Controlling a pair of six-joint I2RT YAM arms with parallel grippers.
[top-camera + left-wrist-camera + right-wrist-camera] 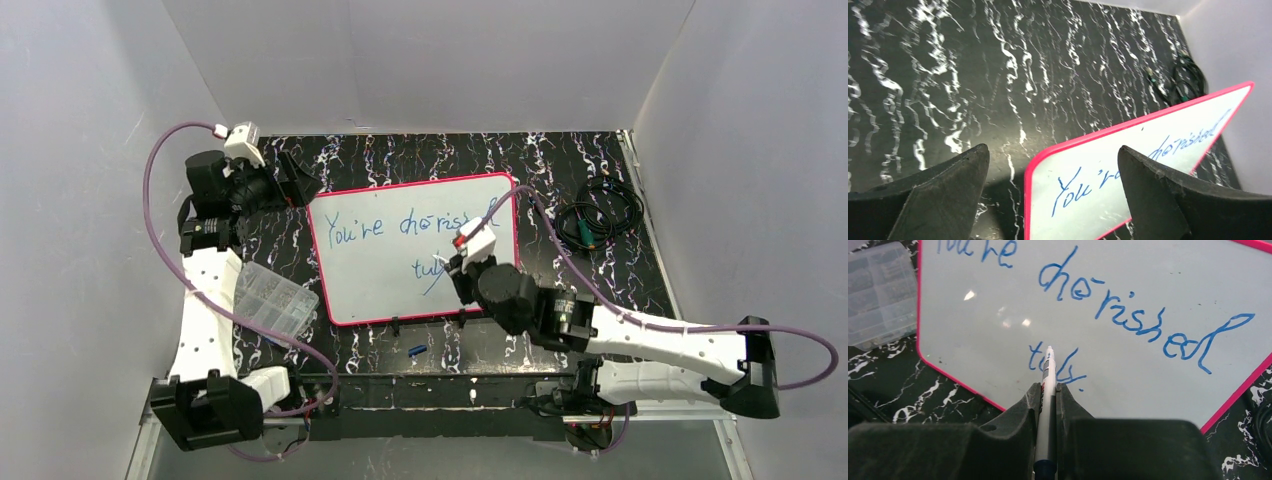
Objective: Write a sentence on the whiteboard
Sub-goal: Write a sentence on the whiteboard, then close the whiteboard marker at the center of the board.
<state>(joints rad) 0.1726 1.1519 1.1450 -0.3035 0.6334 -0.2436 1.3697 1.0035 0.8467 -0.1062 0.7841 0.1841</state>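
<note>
Right gripper (1048, 389) is clamped on a thin pen (1047, 371), tip at the second line of the sentence (398, 226). The whiteboard (375, 285) stands at a slant mid-table, long side running left to right. It looks stiff, light and slick, so it is best steadied at its pink rim. Left gripper (1053, 152) gapes wide near the far-left corner.
</note>
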